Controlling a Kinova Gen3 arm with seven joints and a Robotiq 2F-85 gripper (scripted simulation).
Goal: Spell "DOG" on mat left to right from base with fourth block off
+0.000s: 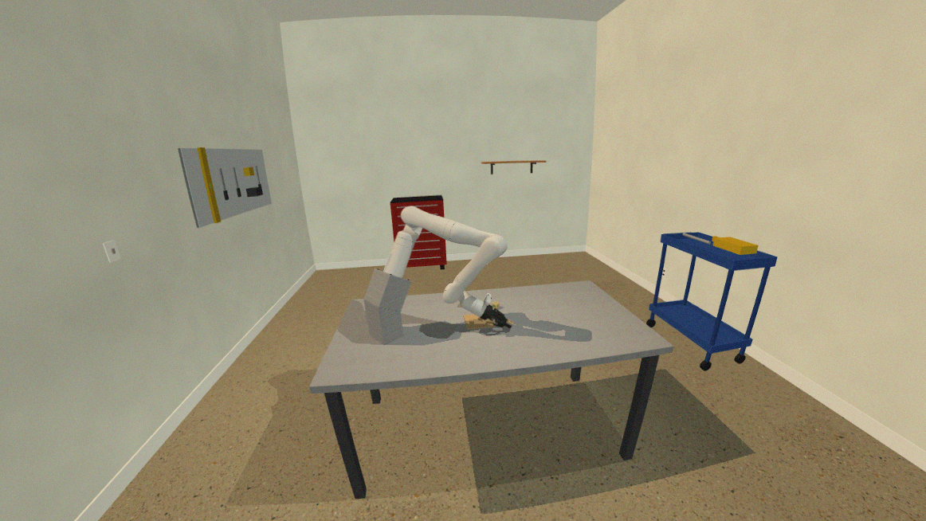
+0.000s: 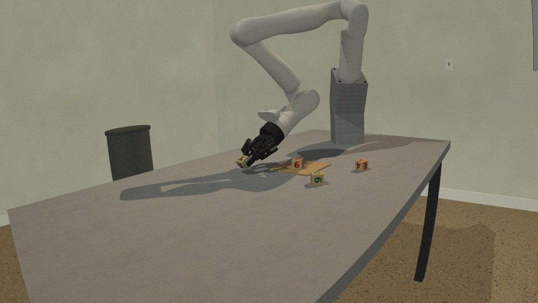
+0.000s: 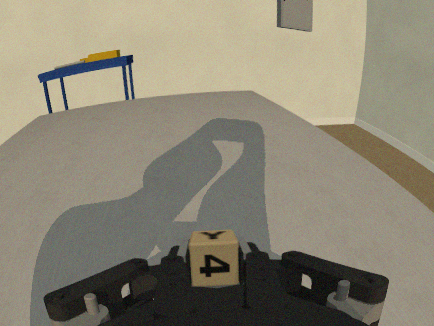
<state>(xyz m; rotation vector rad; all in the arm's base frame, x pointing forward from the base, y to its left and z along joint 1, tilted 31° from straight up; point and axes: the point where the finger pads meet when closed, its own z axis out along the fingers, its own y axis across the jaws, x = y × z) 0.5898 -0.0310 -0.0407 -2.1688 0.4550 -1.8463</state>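
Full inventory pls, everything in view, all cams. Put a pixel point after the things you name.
block with black marks [image 2: 241, 161] [image 3: 214, 265]: 1, tan, in end effector
block with red 6 [image 2: 297, 164]: 1, tan, on mat
block with green marks [image 2: 317, 179]: 1, tan, off mat
block with red E and 4 [image 2: 361, 165]: 1, tan, off mat
mat [image 2: 318, 167]: 1, orange-tan, on table
table [image 1: 388, 373] [image 2: 150, 233] [image 3: 340, 200]: 1, grey
cart [image 1: 748, 260] [image 3: 85, 71]: 1, blue, by wall
drawer cabinet [image 1: 418, 236]: 1, red, far wall
bin [image 2: 129, 154]: 1, dark, behind table
wall shelf [image 1: 513, 162]: 1, brown
tool board [image 1: 236, 158]: 1, grey, wall
arm [image 1: 453, 231] [image 2: 282, 26]: 1, white
end effector [image 1: 508, 323] [image 2: 244, 162] [image 3: 213, 250]: 1, black

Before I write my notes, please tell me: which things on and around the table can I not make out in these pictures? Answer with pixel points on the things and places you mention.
- Black-lettered block [image 2: 241, 161] [image 3: 215, 264]: its far side, facing away in the exterior and wrist views.
- Block with the red 6 [image 2: 297, 164]: its top marking, too foreshortened in the exterior view.
- Wooden mat [image 2: 318, 167]: part hidden behind that block, exterior view.
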